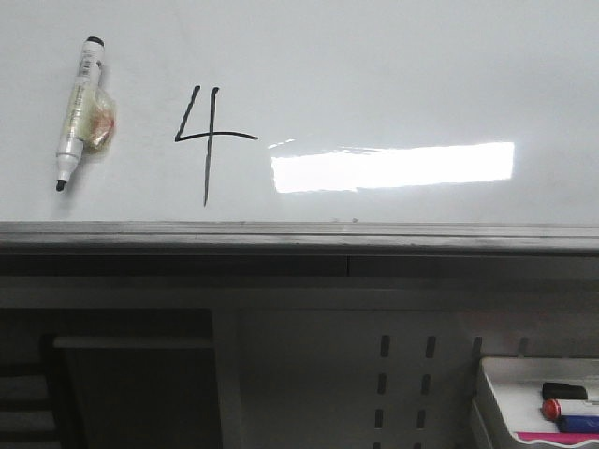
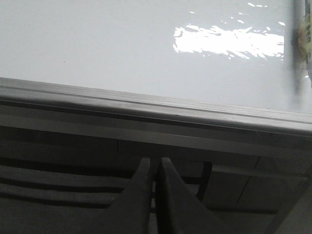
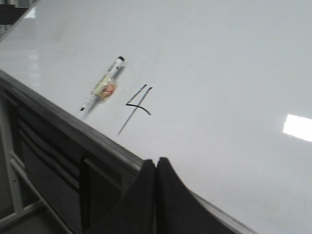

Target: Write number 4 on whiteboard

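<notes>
Thin black open-top number 4, slanted stroke, horizontal bar, long vertical stroke, left of centre in frame, on glossy white whiteboard, grey metal edge below, bright rectangular glare to right

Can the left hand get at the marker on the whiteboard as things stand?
Probably yes. The marker lies alone on the whiteboard, left of the number 4, nothing covering it. The left hand is shut and below the board's edge.

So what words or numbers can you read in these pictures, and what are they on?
"4": hand-drawn in black on the whiteboard; the number 4 is the only readable text.
Marker lying on the board: print on its barrel, too small and blurred to read.
Markers in the tray: no readable label.
</notes>
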Controlling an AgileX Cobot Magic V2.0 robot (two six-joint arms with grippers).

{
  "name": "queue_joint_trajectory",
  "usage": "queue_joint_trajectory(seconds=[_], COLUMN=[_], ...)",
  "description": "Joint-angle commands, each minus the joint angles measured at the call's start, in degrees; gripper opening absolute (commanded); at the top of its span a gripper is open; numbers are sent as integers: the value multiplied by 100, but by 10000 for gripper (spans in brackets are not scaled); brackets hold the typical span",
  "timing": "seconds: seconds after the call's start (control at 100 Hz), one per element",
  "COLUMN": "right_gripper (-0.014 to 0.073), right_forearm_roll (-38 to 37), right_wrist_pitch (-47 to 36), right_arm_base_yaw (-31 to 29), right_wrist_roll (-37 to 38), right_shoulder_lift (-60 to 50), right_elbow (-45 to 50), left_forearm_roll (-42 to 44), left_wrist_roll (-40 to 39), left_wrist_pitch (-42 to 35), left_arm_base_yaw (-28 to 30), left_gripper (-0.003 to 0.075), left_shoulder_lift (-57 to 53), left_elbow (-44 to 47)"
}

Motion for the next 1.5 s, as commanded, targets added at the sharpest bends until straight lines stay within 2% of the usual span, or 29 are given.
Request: queue_joint_trajectory(seconds=[0.0,0.29,0.39,0.5,0.62,0.66,0.78,1.49], right_gripper=[-64,-64,-64,-64,-64,-64,-64,-64], right_forearm_roll=[-230,-312,-312,-312,-312,-312,-299,-218], right_wrist_pitch=[-513,-513,-513,-379,-158,463,1378,1297], right_arm_base_yaw=[-504,-3024,-3645,-3979,-4079,-4079,-4079,-4079], right_wrist_roll=[229,229,229,229,229,229,229,229], right_shoulder_lift=[29,18,-119,-396,-785,-899,-1236,-1221], right_elbow=[-145,13,392,896,1331,1295,1312,1312], left_forearm_roll=[-2,-2,-2,-2,-2,-2,-2,-2], left_wrist_roll=[0,0,0,0,0,0,0,0], left_wrist_pitch=[-232,-232,-232,-232,-232,-232,-232,-232], left_arm_base_yaw=[2,2,2,2,2,2,2,2], left_gripper=[-20,-20,-20,-20,-20,-20,-20,-20], left_shoulder_lift=[-145,-145,-145,-145,-145,-145,-145,-145], left_elbow=[200,200,200,200,200,200,200,200])
